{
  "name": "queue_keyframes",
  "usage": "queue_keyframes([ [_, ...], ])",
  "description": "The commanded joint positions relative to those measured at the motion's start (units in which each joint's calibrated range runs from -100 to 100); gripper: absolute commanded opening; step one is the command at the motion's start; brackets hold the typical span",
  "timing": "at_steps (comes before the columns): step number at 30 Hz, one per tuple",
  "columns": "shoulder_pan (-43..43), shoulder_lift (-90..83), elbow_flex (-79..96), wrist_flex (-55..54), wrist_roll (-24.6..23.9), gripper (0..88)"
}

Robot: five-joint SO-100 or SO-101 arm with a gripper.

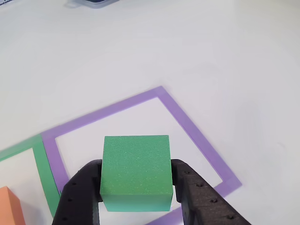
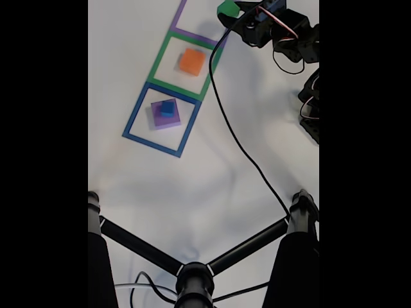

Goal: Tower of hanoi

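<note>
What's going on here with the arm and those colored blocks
The arm's gripper holds the green block between its fingers, raised over the purple tape square. In the fixed view, the orange block sits in the green tape square, and the small blue cube sits on the purple slab in the blue tape square.

Green block (image 1: 136,171) clamped between black fingers (image 1: 77,194), above purple tape outline (image 1: 197,136); orange block (image 1: 9,206) bottom-left.
</note>
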Motion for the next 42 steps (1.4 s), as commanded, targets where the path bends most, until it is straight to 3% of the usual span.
queue_keyframes([
  [1,-0.79,10.08,-6.26,-8.22,0.39,7.1],
  [17,-1.32,33.88,-17.25,-21.49,0.39,8.4],
  [32,0.2,35.08,-17.34,-22.14,0.39,23.4],
  [37,0.05,28.03,-15.25,-18.25,0.39,25.0],
  [42,-0.03,12.24,-14.34,-1.99,0.39,23.3],
])
